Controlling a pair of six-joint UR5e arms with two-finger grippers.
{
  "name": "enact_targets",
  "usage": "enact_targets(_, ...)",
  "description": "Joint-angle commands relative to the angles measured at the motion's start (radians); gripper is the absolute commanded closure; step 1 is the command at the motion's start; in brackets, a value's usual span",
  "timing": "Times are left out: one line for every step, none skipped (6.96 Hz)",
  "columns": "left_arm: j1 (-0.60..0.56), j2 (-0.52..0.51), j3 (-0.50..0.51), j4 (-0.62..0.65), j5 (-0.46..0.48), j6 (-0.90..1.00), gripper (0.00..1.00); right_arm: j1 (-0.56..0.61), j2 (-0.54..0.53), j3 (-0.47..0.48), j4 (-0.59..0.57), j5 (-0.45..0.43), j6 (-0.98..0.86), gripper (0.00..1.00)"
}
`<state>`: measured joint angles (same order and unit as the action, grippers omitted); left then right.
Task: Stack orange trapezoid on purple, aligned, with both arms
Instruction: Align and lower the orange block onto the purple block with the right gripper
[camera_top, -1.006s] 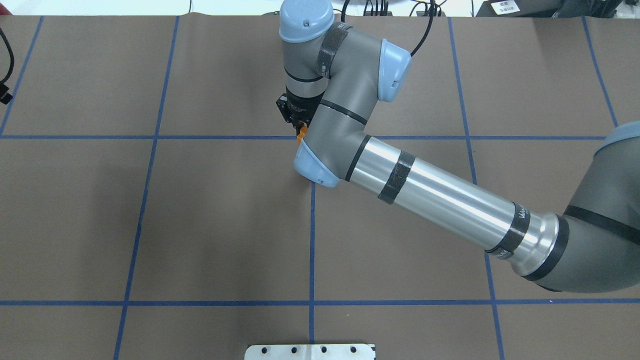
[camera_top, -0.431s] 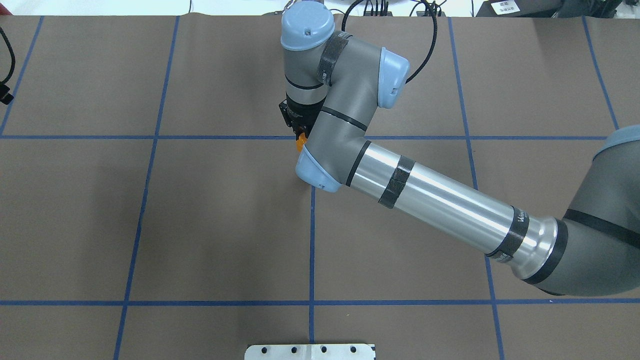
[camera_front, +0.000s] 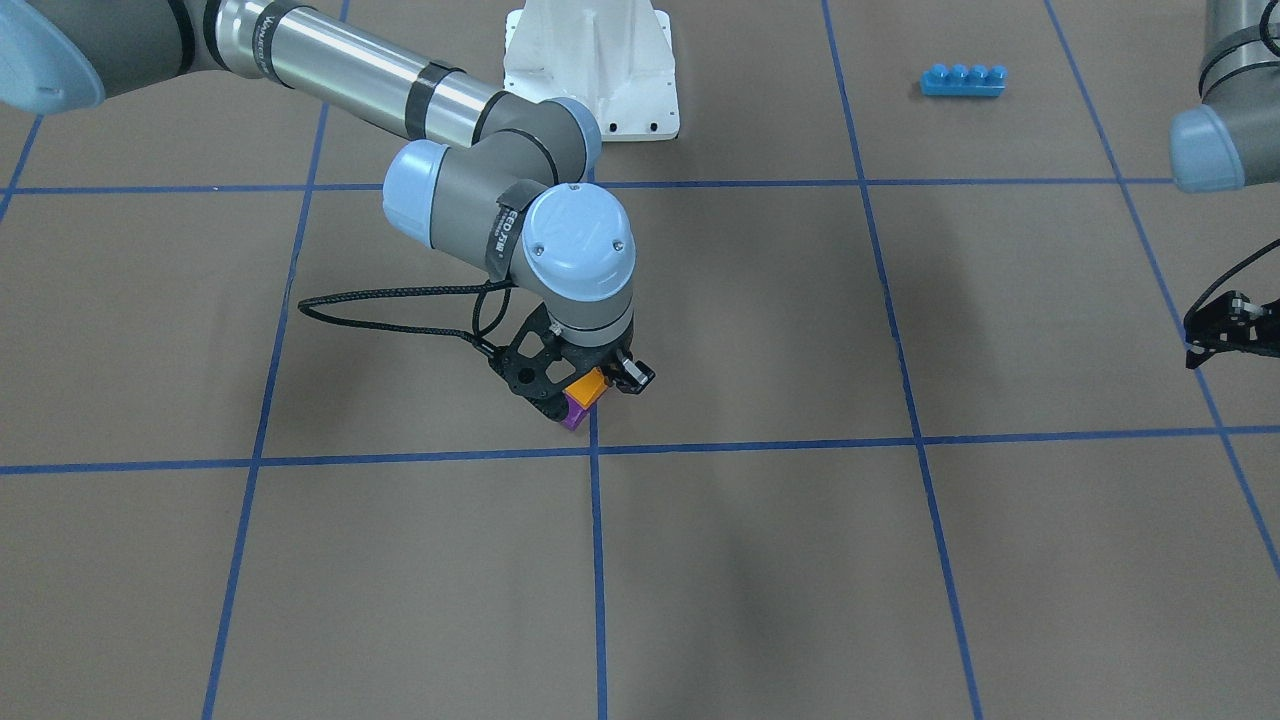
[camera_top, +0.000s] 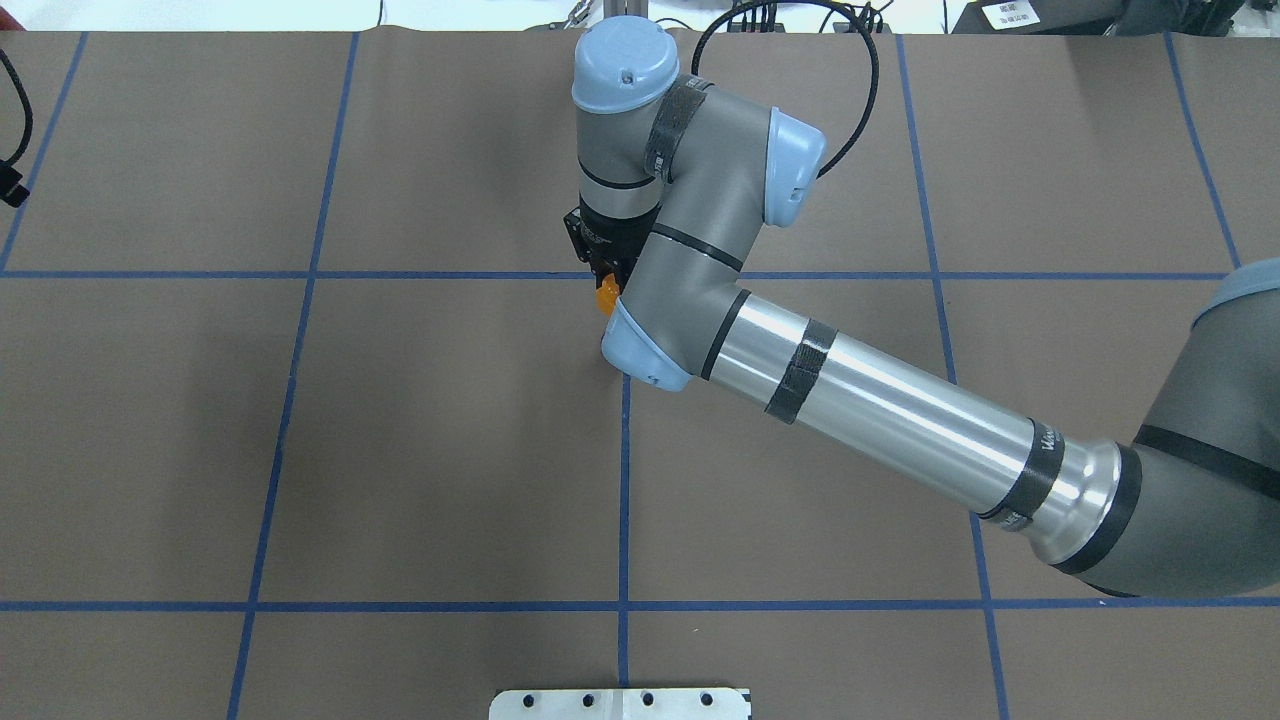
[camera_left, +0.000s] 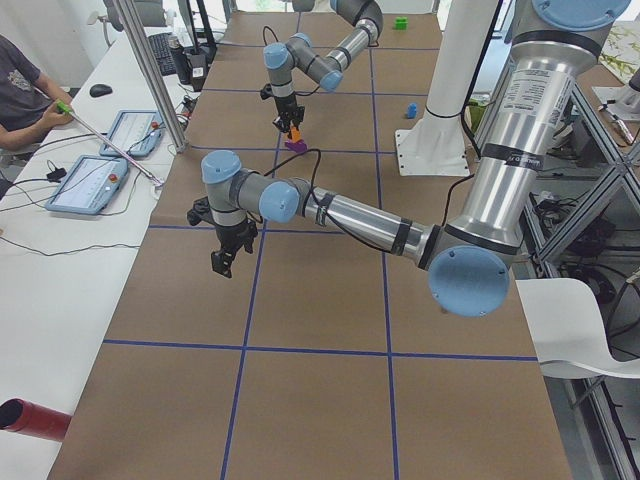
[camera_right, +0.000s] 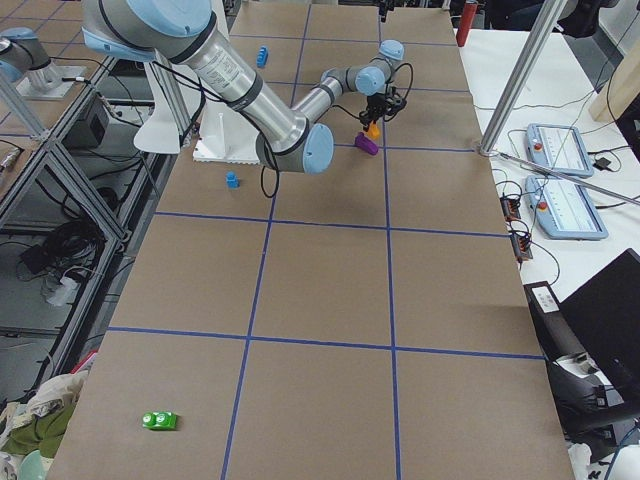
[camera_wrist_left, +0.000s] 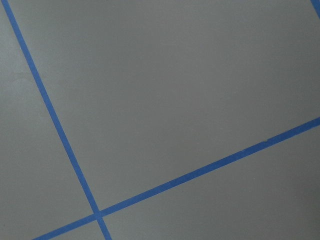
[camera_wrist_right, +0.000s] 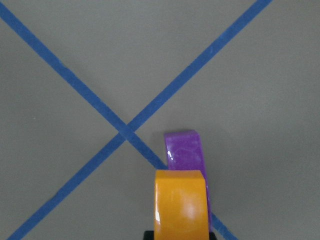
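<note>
**Right gripper** (camera_front: 590, 386): fingers pinched on orange trapezoid (camera_front: 587, 388), held just robot-side of tape crossing (camera_front: 594, 447).

**Purple** (camera_front: 573, 414): on table just beside same crossing, directly under orange; contact between the two cannot tell.

**Change:** over last second, overhead view shows wrist shifting slightly and orange easing toward bottom of picture. Reads as lowering onto purple.

**Meaning:** placing step under way. Wrist view shows purple offset past orange, so alignment unconfirmed and release premature.

**Left gripper** (camera_front: 1200, 345): well apart from crossing; fingers open.

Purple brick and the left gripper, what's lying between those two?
Front-facing view: only bare table and one blue tape line between the left gripper and the purple brick, up to the right gripper holding the orange brick over it.
</note>
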<state>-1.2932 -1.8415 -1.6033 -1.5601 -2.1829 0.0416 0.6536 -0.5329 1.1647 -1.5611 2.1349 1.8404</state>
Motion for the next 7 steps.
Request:
enact_targets(0.000,-0.004,0.002,0.000,0.000,0.000,0.00,0.000,-0.004,0.003,0.001,0.014,0.028,1.00)
enact_targets(0.002,-0.005,0.009,-0.001,0.000,0.000,0.00,-0.002,-0.003,0.007,0.003,0.016,0.045,1.00)
enact_targets(0.002,-0.005,0.013,-0.002,0.000,0.000,0.00,-0.005,-0.002,0.009,0.001,0.016,0.060,1.00)
enact_targets(0.002,-0.007,0.016,-0.002,0.000,0.001,0.00,-0.008,-0.004,0.010,0.001,0.014,0.063,1.00)
enact_targets(0.002,-0.007,0.016,-0.002,0.000,0.001,0.00,-0.009,-0.004,0.012,0.001,0.014,0.063,1.00)
enact_targets(0.002,-0.007,0.016,-0.002,0.000,0.000,0.00,-0.011,-0.007,0.012,0.001,0.014,0.065,1.00)
enact_targets(0.002,-0.007,0.016,-0.002,0.000,0.000,0.00,-0.011,-0.009,0.012,0.001,0.014,0.063,1.00)
